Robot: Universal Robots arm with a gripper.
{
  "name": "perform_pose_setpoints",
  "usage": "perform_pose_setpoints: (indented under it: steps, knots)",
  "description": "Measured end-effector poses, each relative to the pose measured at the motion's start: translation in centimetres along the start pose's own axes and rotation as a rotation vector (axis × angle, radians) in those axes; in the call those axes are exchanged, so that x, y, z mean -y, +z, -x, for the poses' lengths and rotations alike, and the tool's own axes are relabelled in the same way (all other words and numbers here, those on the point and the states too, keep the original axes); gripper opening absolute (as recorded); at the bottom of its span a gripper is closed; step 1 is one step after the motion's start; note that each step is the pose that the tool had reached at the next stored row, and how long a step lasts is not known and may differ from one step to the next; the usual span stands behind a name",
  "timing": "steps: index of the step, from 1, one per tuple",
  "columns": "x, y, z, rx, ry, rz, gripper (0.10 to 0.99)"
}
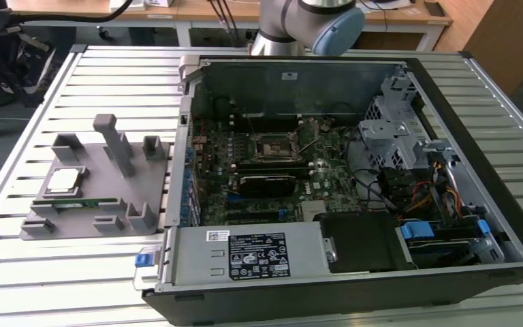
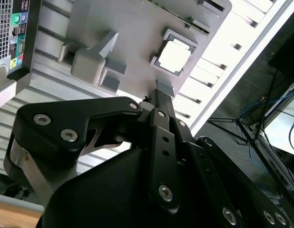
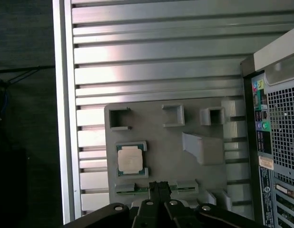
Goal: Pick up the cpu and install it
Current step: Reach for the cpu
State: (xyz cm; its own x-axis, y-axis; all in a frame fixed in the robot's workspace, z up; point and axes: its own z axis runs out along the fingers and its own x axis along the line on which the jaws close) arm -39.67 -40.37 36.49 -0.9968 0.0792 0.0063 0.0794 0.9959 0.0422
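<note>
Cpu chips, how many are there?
1. The cpu lies flat in a pocket of the gray holder, beside the open computer case; others could be hidden inside it.

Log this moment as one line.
stage: before pickup | chip: lying in gray holder, not gripped | hand: above holder, apart from chip | computer case: open, install not done

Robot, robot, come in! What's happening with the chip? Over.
Gripper shut, empty, above the grey holder. Cpu sits in its pocket, not yet picked up. Memory stick lies beside it, farther from the gripper.
</note>
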Motion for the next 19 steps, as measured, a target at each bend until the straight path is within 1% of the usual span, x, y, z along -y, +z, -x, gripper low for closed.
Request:
perform_pose_setpoints:
  steps: [3, 8, 14, 19]
  knots:
    - [0.09, 0.22, -0.65, 0.0001, 0.0, 0.0, 0.11]
    - [0.22, 0.39, -1.28, 0.0, 0.0, 0.0, 0.11]
    - [0.31, 0.52, -1.64, 0.0, -0.001, 0.0, 0.11]
    - [0.33, 0.61, -1.76, -0.0002, -0.001, 0.0, 0.11]
